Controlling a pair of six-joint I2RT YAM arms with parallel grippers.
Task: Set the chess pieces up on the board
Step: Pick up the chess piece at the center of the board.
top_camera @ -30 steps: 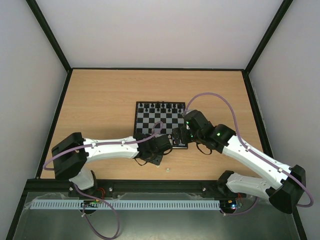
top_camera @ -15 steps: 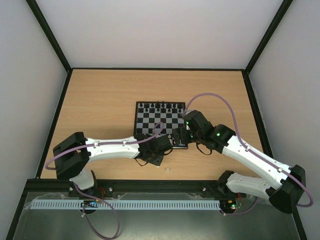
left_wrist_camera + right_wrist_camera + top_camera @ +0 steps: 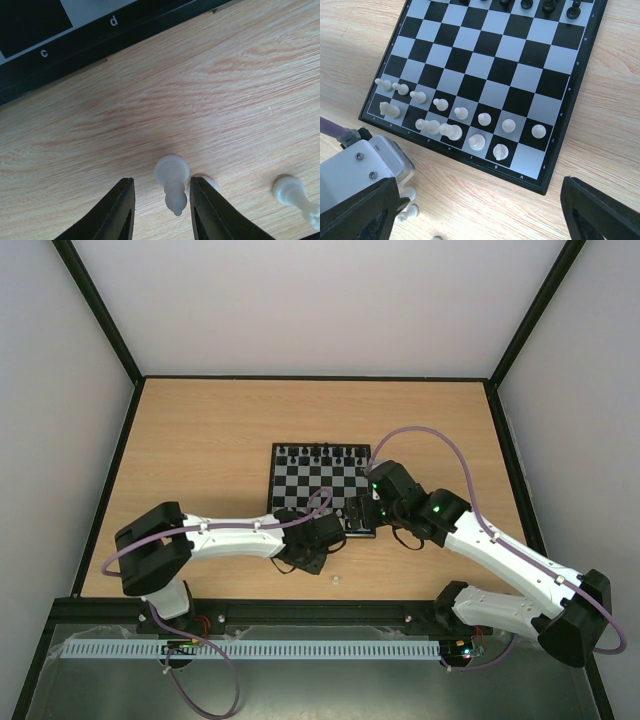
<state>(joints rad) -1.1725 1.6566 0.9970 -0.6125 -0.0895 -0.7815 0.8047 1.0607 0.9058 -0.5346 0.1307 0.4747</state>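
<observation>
Wood surface [image 3: 225, 90] at the board's [image 3: 485, 65] six o'clock bears a white piece [image 3: 171, 175] inside the released left hand [image 3: 161, 182], clear only from its wrist; the right hand [image 3: 479, 182] hangs released above the board's near edge.

One chessboard [image 3: 487, 92]; eight white pawns [image 3: 484, 119] in one row; three white pieces [image 3: 171, 172] off it on the table [image 3: 225, 100].

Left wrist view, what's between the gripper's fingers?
One white chess piece, on the wooden table, with the left gripper open around it; the left wrist view shows it.
</observation>
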